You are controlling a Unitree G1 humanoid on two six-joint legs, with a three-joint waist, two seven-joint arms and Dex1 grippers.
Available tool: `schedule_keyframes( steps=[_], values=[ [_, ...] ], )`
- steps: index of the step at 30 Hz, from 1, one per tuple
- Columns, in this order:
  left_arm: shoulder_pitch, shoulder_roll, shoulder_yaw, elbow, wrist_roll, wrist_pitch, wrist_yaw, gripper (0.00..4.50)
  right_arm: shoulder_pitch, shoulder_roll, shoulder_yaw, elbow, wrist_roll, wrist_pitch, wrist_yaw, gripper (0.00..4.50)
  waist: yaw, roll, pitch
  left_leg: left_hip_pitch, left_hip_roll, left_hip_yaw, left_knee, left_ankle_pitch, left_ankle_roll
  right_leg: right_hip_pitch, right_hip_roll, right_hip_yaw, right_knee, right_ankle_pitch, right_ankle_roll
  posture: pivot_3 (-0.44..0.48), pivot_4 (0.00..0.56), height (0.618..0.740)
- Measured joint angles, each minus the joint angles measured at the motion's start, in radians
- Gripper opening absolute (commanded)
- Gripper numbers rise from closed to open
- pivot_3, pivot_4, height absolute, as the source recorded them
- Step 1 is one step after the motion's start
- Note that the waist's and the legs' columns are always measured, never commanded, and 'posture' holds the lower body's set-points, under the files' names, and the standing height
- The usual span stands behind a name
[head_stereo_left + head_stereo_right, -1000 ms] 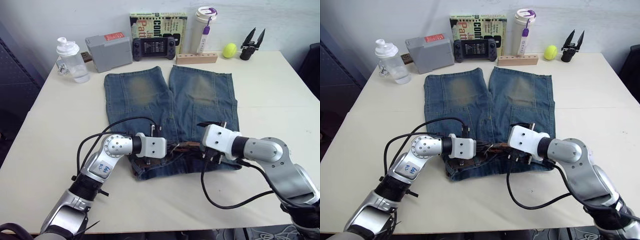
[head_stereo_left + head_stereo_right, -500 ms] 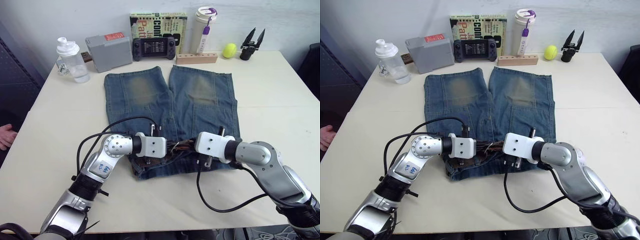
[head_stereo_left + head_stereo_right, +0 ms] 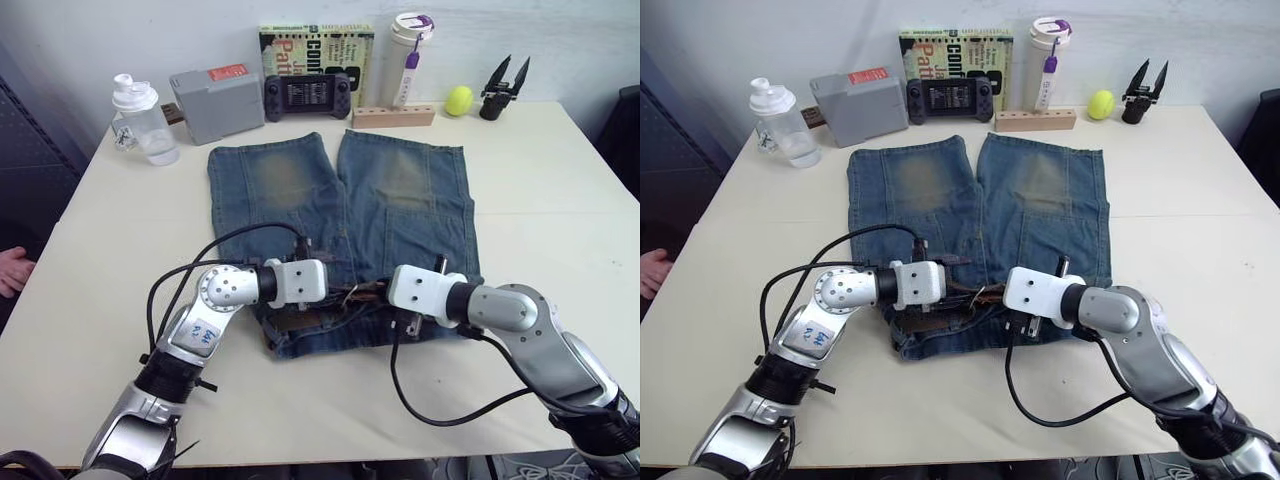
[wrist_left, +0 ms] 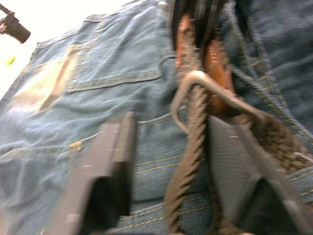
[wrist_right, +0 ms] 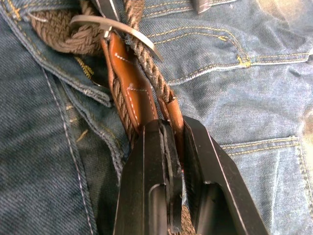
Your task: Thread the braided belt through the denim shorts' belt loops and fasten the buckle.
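The denim shorts (image 3: 340,200) lie flat on the table, legs pointing away and waistband at the near edge. The braided belt (image 3: 360,293) runs along that waistband between my two grippers. My left gripper (image 4: 171,125) is open, its fingers (image 4: 110,161) standing on either side of the braid (image 4: 190,142) and the silver buckle (image 4: 195,81) without squeezing them. From the other side, my right gripper (image 5: 171,127) is shut on the belt's brown leather end (image 5: 124,83), just short of the buckle (image 5: 122,27). The belt loops are hidden under the belt and grippers.
Along the table's far edge stand a clear bottle (image 3: 140,118), a grey box (image 3: 217,103), a game controller (image 3: 308,95), a book (image 3: 318,45), a tumbler (image 3: 410,50), a wooden block (image 3: 394,116), a tennis ball (image 3: 459,100) and a black tool (image 3: 505,88). A person's hand (image 3: 12,268) rests at the left edge.
My right gripper moved left to the belt's end and shut on it. My left gripper then opened off the belt and drew back slightly. A person's hand appeared at the left edge.
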Motion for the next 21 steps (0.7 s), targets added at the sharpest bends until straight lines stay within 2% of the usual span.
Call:
schedule_keyframes(
  steps=[6, 10, 11, 15, 18, 21],
  values=[
    [0.141, 0.047, 0.213, -0.177, -0.346, 0.330, -0.037, 3.51, 0.014, 0.008, -0.006, 0.003, -0.012, -0.018, -0.025, 0.00, 0.001, 0.000, 0.000, -0.001, 0.000, -0.004, 0.001, 0.000, 0.000, -0.001, 0.000, 0.000, 0.000, 0.000, 0.000, 0.000, 0.150, 0.726],
    [0.224, 0.050, 0.305, -0.266, -0.539, 0.504, -0.031, 2.38, 0.021, 0.009, -0.009, 0.008, -0.011, -0.034, -0.033, 0.00, 0.003, 0.000, 0.000, -0.003, -0.001, -0.006, 0.002, 0.000, 0.000, 0.000, -0.002, -0.001, 0.000, 0.000, 0.000, 0.000, 0.150, 0.726],
    [0.238, 0.055, 0.307, -0.276, -0.563, 0.522, -0.032, 1.87, 0.021, 0.009, -0.009, 0.010, -0.011, -0.040, -0.033, 0.00, 0.003, 0.000, 0.000, -0.003, -0.001, -0.006, 0.002, 0.000, 0.000, 0.000, -0.002, -0.001, 0.000, 0.000, 0.000, 0.000, 0.150, 0.726],
    [0.280, 0.091, 0.299, -0.307, -0.604, 0.566, -0.050, 0.10, 0.023, 0.009, -0.010, 0.022, -0.011, -0.058, -0.034, 0.00, 0.001, 0.000, 0.000, -0.004, -0.001, -0.005, 0.002, 0.000, 0.000, -0.001, -0.001, -0.002, 0.000, 0.000, 0.000, 0.000, 0.150, 0.726],
    [0.296, 0.111, 0.258, -0.308, -0.592, 0.568, -0.051, 0.04, 0.023, 0.009, -0.011, 0.022, -0.011, -0.064, -0.036, 0.00, 0.001, 0.000, 0.000, -0.004, -0.001, -0.004, 0.002, 0.000, 0.000, -0.001, -0.001, -0.002, -0.001, 0.000, 0.000, 0.000, 0.150, 0.726],
    [0.317, 0.160, 0.183, -0.276, -0.482, 0.498, -0.050, 0.04, 0.028, 0.009, -0.023, 0.022, -0.010, -0.065, -0.039, 0.00, 0.001, 0.000, 0.000, -0.004, -0.001, -0.004, 0.002, 0.000, 0.000, -0.001, 0.000, -0.002, -0.001, 0.000, 0.000, 0.000, 0.150, 0.726]
  ],
)
